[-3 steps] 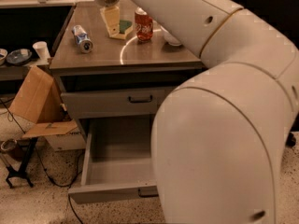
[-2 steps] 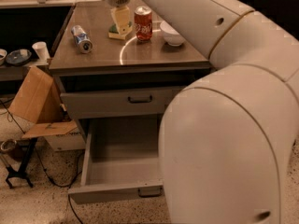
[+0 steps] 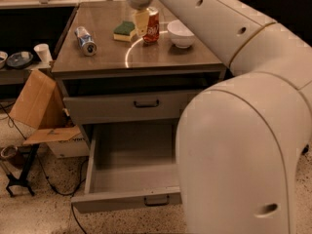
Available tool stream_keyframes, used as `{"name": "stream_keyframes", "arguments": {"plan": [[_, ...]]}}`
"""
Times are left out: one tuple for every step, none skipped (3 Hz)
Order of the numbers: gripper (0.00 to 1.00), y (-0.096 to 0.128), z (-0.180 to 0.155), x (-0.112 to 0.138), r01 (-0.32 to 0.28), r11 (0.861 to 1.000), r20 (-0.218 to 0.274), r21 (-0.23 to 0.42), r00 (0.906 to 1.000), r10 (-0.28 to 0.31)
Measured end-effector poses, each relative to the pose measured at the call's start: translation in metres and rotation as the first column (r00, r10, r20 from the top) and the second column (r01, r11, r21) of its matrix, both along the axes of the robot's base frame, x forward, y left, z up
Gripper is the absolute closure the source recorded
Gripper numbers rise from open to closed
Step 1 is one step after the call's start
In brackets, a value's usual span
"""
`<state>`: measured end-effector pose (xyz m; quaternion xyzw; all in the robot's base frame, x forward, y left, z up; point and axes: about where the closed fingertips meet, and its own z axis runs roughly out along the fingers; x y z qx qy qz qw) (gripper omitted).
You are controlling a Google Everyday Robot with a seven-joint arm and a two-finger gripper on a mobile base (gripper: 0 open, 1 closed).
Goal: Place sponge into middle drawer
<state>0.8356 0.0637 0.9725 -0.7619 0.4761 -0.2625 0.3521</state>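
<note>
The sponge (image 3: pixel 125 30), dark green on top and yellow below, lies flat on the cabinet's countertop (image 3: pixel 146 57) toward the back. My gripper (image 3: pixel 141 21) hangs just to the sponge's right, between it and a red soda can (image 3: pixel 152 25), well above the countertop. It holds nothing that I can see. The middle drawer (image 3: pixel 127 195) is the lower grey drawer. It is pulled far out, and the part of its inside that shows is empty. My big white arm (image 3: pixel 243 130) hides its right part.
A white bowl (image 3: pixel 181 33) stands right of the red can. A silver can (image 3: pixel 85 40) lies on its side at the countertop's left. The grey drawer above (image 3: pixel 131 106) is closed. A cardboard box (image 3: pixel 36 106), cables and a stand (image 3: pixel 19 182) sit on the floor at left.
My gripper has moved a little to the right and away from the sponge. The sponge now shows uncovered to its left. The drawer has stayed open.
</note>
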Motion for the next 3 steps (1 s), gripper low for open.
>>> {"name": "stream_keyframes", "arguments": {"plan": [[0.00, -0.008, -0.006, 0.019, -0.003, 1.000, 0.036, 0.015, 0.9994, 0.003], [0.00, -0.004, -0.015, 0.032, -0.016, 0.999, 0.061, 0.032, 0.9981, 0.014], [0.00, 0.004, -0.024, 0.042, -0.027, 0.999, 0.076, 0.029, 0.9968, 0.025]]}}
